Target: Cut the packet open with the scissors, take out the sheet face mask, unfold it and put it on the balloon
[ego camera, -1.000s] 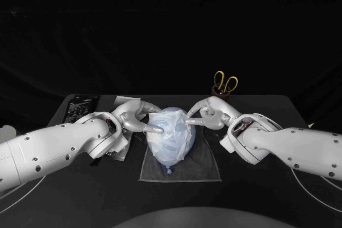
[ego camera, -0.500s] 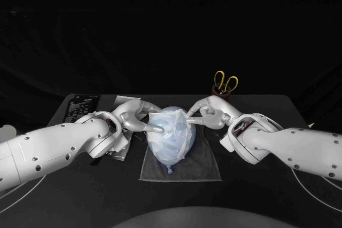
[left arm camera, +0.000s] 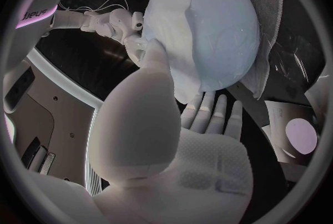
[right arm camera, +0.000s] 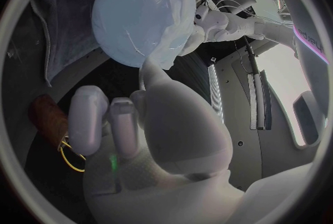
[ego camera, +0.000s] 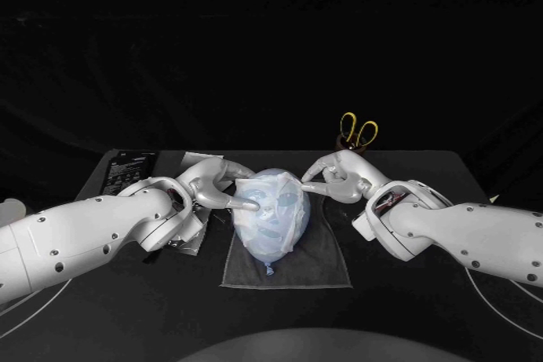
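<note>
Plainly, one fingertip (ego camera: 249, 207) of the left hand (ego camera: 209, 191) is pressed on the mask (ego camera: 271, 209); its other fingers are spread and the balloon is held between them and the thumb. The thumb and index finger of the right hand (ego camera: 336, 176) pinch the mask's opposite edge, with the rest curled in. Between the two fingertips the mask is draped over the balloon (ego camera: 269, 254), probably being smoothed from both sides so it clings. Beneath them a cloth (ego camera: 322, 260) is laid, likely to stop the balloon rolling. Behind the right fingers the scissors (ego camera: 360, 130) are stood in a holder (ego camera: 351, 151), out of the way.
</note>
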Controlling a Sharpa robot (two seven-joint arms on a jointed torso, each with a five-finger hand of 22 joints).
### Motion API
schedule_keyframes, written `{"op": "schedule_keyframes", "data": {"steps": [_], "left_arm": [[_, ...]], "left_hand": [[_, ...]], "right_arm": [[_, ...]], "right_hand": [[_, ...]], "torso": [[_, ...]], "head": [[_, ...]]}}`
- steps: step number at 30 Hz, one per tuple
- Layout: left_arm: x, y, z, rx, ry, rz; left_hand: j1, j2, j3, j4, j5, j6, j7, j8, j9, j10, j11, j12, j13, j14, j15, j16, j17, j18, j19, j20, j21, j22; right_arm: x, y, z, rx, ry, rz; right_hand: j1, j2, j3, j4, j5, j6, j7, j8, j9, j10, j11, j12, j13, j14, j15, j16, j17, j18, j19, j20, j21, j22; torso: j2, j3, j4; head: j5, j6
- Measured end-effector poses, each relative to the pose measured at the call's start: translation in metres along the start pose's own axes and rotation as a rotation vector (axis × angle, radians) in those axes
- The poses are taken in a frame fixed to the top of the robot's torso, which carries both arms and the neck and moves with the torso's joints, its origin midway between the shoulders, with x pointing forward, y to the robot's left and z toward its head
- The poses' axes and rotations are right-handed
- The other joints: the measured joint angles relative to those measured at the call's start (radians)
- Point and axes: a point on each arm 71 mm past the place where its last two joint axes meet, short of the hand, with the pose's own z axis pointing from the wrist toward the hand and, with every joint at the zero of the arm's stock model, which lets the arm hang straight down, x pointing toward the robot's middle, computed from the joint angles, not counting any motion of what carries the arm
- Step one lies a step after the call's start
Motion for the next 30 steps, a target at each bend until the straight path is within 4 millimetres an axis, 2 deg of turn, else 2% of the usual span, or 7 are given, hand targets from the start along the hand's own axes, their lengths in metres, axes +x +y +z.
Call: {"op": "schedule_keyframes", "data": {"steps": [2, 6, 7, 12, 19, 23, 30], "left_arm": [[0.0, 0.0, 0.0, 0.0, 0.0, 0.0], [0.0, 0.0, 0.0, 0.0, -0.001, 0.0], [0.0, 0.0, 0.0, -0.001, -0.001, 0.0], [-0.001, 0.0, 0.0, -0.001, -0.001, 0.0], [0.0, 0.0, -0.001, -0.001, -0.001, -0.001], [0.0, 0.0, -0.001, -0.001, -0.001, -0.002], [0.0, 0.0, -0.001, -0.001, -0.001, -0.002]], "left_hand": [[0.0, 0.0, 0.0, 0.0, 0.0, 0.0, 0.0, 0.0, 0.0, 0.0, 0.0, 0.0, 0.0, 0.0, 0.0, 0.0, 0.0, 0.0, 0.0, 0.0, 0.0, 0.0], [0.0, 0.0, 0.0, 0.0, 0.0, 0.0, 0.0, 0.0, 0.0, 0.0, 0.0, 0.0, 0.0, 0.0, 0.0, 0.0, 0.0, 0.0, 0.0, 0.0, 0.0, 0.0], [0.0, 0.0, 0.0, 0.0, 0.0, 0.0, 0.0, 0.0, 0.0, 0.0, 0.0, 0.0, 0.0, 0.0, 0.0, 0.0, 0.0, 0.0, 0.0, 0.0, 0.0, 0.0], [0.0, 0.0, 0.0, 0.0, 0.0, 0.0, 0.0, 0.0, 0.0, 0.0, 0.0, 0.0, 0.0, 0.0, 0.0, 0.0, 0.0, 0.0, 0.0, 0.0, 0.0, 0.0], [0.0, 0.0, 0.0, 0.0, 0.0, -0.002, -0.002, 0.0, -0.001, 0.0, 0.0, 0.0, 0.0, 0.0, 0.0, 0.0, 0.0, 0.0, 0.0, 0.0, 0.0, 0.0], [0.0, 0.0, 0.0, 0.0, 0.0, -0.002, -0.002, 0.0, -0.001, 0.0, 0.0, -0.006, 0.0, 0.0, 0.0, -0.004, 0.0, 0.0, 0.0, 0.0, 0.0, 0.0], [0.0, 0.0, 0.003, -0.003, 0.0, -0.002, -0.002, -0.001, 0.0, 0.0, 0.0, -0.008, 0.0, 0.0, 0.0, -0.006, 0.0, 0.0, 0.0, 0.0, 0.0, -0.002]], "right_arm": [[-0.001, -0.001, -0.001, 0.006, -0.002, 0.005], [-0.003, -0.003, -0.002, 0.018, -0.004, 0.013], [-0.003, -0.004, -0.003, 0.02, -0.004, 0.015], [-0.004, -0.006, -0.003, 0.029, -0.005, 0.02], [-0.006, -0.008, -0.003, 0.04, -0.013, 0.013], [-0.007, -0.004, -0.003, 0.02, -0.029, 0.008], [-0.008, 0.023, 0.0, -0.114, -0.058, -0.012]], "right_hand": [[-0.001, 0.001, 0.086, -0.016, 0.0, -0.01, 0.001, 0.017, 0.004, 0.0, 0.0, 0.004, -0.005, 0.0, 0.0, 0.0, 0.0, -0.001, -0.001, -0.001, 0.006, 0.0], [-0.008, 0.004, 0.157, -0.028, -0.002, -0.016, 0.0, 0.03, 0.006, 0.005, -0.004, 0.007, -0.009, 0.002, -0.002, 0.0, 0.0, -0.005, -0.001, -0.001, 0.006, 0.0], [-0.045, -0.015, 0.23, -0.046, -0.003, -0.023, -0.003, 0.038, 0.007, 0.021, -0.021, 0.003, -0.013, 0.005, -0.012, 0.0, 0.0, -0.006, -0.001, -0.001, 0.006, 0.0], [-0.12, -0.056, 0.335, -0.074, -0.005, -0.027, -0.003, 0.059, 0.019, 0.122, -0.061, 0.0, -0.003, 0.008, -0.027, -0.001, 0.0, -0.006, -0.001, -0.001, 0.01, 0.0], [-0.17, -0.077, 0.397, -0.098, -0.006, -0.028, -0.005, 0.07, 0.024, 0.171, -0.071, -0.005, -0.005, 0.011, -0.025, 0.0, 0.001, -0.006, -0.001, -0.001, 0.014, 0.0], [-0.193, -0.093, 0.414, -0.11, -0.006, -0.054, 0.01, 0.074, 0.026, 0.171, -0.071, -0.029, -0.005, 0.013, -0.022, 0.0, 0.001, -0.006, -0.002, -0.001, 0.007, -0.001], [-0.249, -0.134, 0.405, -0.108, -0.004, -0.098, 0.037, 0.017, -0.004, 0.16, -0.042, -0.039, -0.006, 0.012, -0.001, 0.0, 0.001, -0.006, -0.001, 0.01, 0.002, 0.0]], "torso": [[0.0, 0.0, 0.0], [0.0, 0.0, 0.0], [0.0, 0.0, 0.0], [0.0, 0.0, -0.0004], [0.0, -0.0004, -0.0004], [0.0, -0.0005, -0.0003], [-0.001, 0.0, -0.0003]], "head": [[0.0, 0.0], [0.0, 0.0], [0.0, 0.0], [0.0, 0.0], [-0.001, 0.001], [0.002, 0.004], [0.007, 0.007]]}}
